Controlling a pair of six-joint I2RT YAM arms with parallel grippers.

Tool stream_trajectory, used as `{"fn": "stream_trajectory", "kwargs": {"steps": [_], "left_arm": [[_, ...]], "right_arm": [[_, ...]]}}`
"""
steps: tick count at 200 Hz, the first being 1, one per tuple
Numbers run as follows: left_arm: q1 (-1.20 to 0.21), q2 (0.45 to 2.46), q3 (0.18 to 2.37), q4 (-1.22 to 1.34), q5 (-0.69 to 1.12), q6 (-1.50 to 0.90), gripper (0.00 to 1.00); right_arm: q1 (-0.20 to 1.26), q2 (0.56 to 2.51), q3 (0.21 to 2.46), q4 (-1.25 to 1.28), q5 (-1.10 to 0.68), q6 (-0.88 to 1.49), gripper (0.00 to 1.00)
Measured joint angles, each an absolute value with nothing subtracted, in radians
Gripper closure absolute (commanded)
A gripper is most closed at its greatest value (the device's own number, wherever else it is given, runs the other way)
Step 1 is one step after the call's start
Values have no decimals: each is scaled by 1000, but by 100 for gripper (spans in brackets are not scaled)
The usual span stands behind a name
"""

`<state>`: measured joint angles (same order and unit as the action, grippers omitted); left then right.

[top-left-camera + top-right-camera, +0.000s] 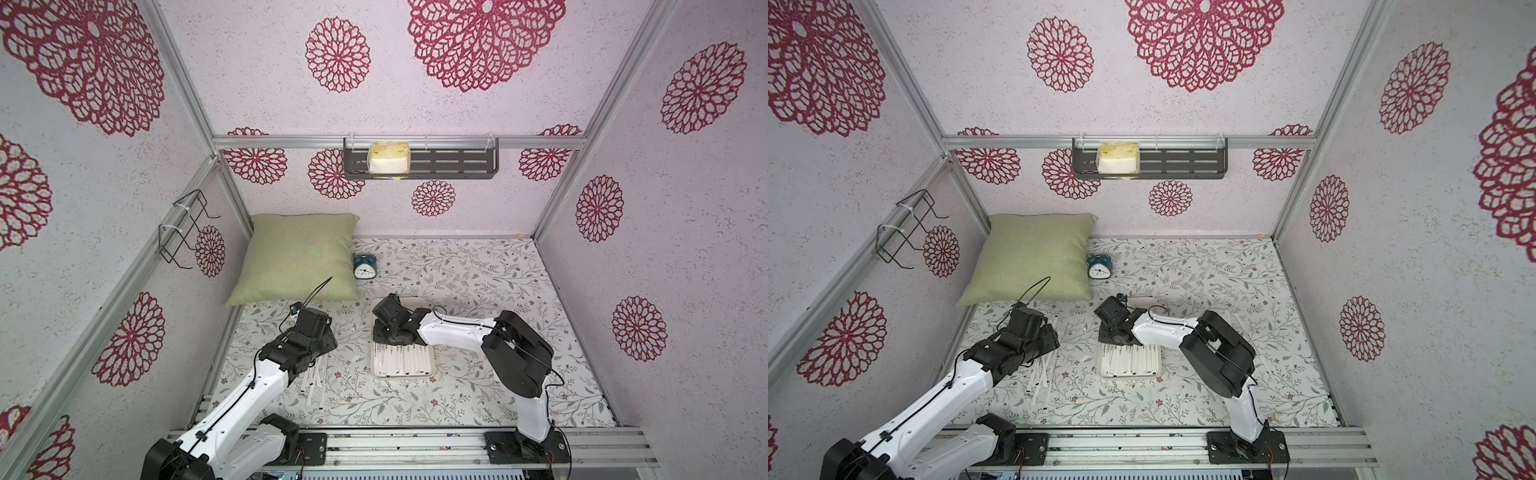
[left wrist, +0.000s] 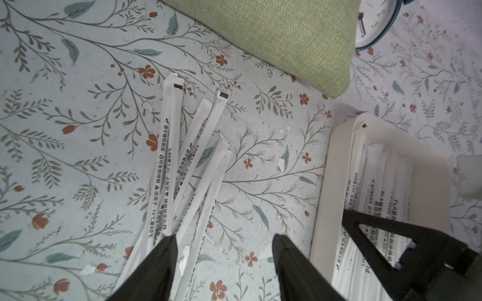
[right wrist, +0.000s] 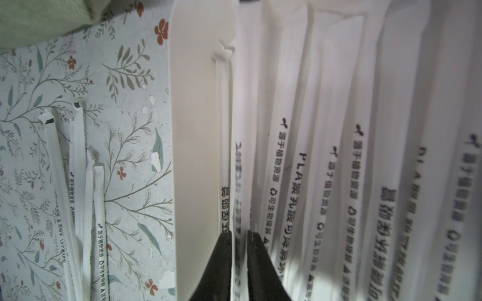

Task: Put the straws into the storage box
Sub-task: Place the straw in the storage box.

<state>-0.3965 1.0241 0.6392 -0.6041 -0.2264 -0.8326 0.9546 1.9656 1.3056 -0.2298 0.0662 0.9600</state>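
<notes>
The storage box (image 1: 402, 375) (image 1: 1128, 376) is a shallow white tray in the middle of the table, seen in both top views. Several straws (image 1: 403, 357) (image 3: 326, 182) lie side by side in it. More straws (image 1: 316, 380) (image 2: 167, 161) lie fanned out loose on the table to its left. My left gripper (image 2: 224, 238) hangs open over the far part of these loose straws and grips nothing. My right gripper (image 3: 239, 234) is low inside the box by its left rim (image 3: 193, 130). Its jaws stand a narrow gap apart with one straw lying between them.
A green pillow (image 1: 297, 257) leans in the back left corner, with a small teal alarm clock (image 1: 364, 268) beside it. A dark slotted shelf (image 1: 449, 164) on the back wall holds a yellow pack. A wire rack (image 1: 187, 226) hangs on the left wall.
</notes>
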Motion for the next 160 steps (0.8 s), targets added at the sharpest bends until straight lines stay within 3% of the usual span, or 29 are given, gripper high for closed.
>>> {"fn": "stream_trajectory", "kwargs": {"steps": [19,35,82,160], "left_arm": [[-396,1069,648,-617,-212,-830,60],[-395,1131,664,-625,-188,-824,65],[-404,1352,720,-669,-144,-816,63],[-412,1461,723,-683,-147,-788,72]], "right_arm": [[955,1962,1310,-237,74,956,66],[955,1940,1310,-245,84,942,66],[952,1788,1306,-265,146,907,65],[934,1740,1247,-266,162,905,65]]}}
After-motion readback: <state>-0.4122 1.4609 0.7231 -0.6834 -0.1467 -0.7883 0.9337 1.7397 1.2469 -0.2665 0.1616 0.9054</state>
